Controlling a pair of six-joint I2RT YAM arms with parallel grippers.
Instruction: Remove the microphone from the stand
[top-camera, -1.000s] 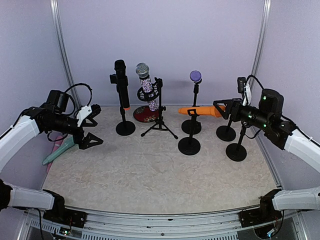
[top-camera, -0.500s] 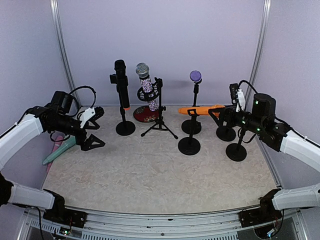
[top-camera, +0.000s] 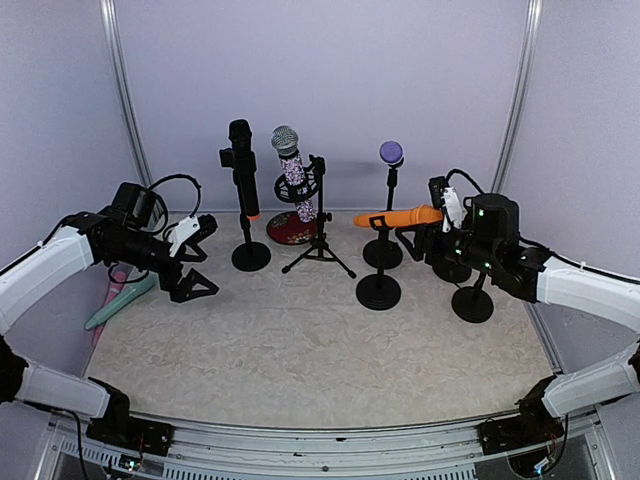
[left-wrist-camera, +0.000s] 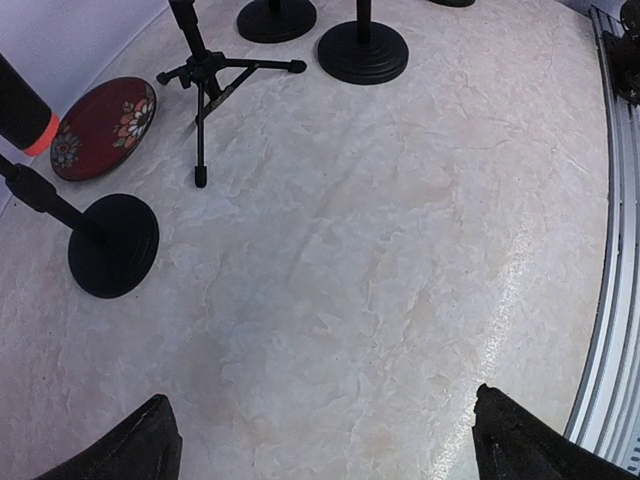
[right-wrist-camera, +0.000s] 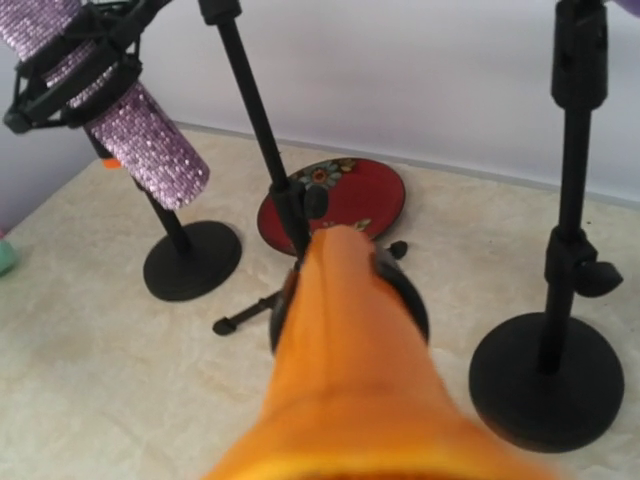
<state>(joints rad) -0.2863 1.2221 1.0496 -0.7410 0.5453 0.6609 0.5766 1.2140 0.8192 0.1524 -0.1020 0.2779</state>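
An orange microphone (top-camera: 395, 217) lies level in the clip of a short black stand (top-camera: 378, 291) at centre right. My right gripper (top-camera: 428, 222) sits at the microphone's right end, jaws on either side of it. The microphone (right-wrist-camera: 345, 350) fills the lower middle of the right wrist view and hides the fingers, so I cannot see whether they press on it. The purple-headed microphone's round base (right-wrist-camera: 408, 300) peeks out behind it. At the left, my left gripper (top-camera: 198, 258) hangs wide open above the bare table (left-wrist-camera: 330, 260), with nothing between its jaws (left-wrist-camera: 320, 440).
A black microphone (top-camera: 241, 165) on a stand, a glittery one (top-camera: 290, 175) on a tripod and a purple-headed one (top-camera: 391, 153) stand along the back. A red plate (top-camera: 290, 228) lies behind the tripod. Two bare stands (top-camera: 472, 303) are under my right arm. A teal object (top-camera: 115, 300) lies far left.
My right gripper has moved left onto the orange microphone's right end. My left gripper has drifted slightly right, still wide open.
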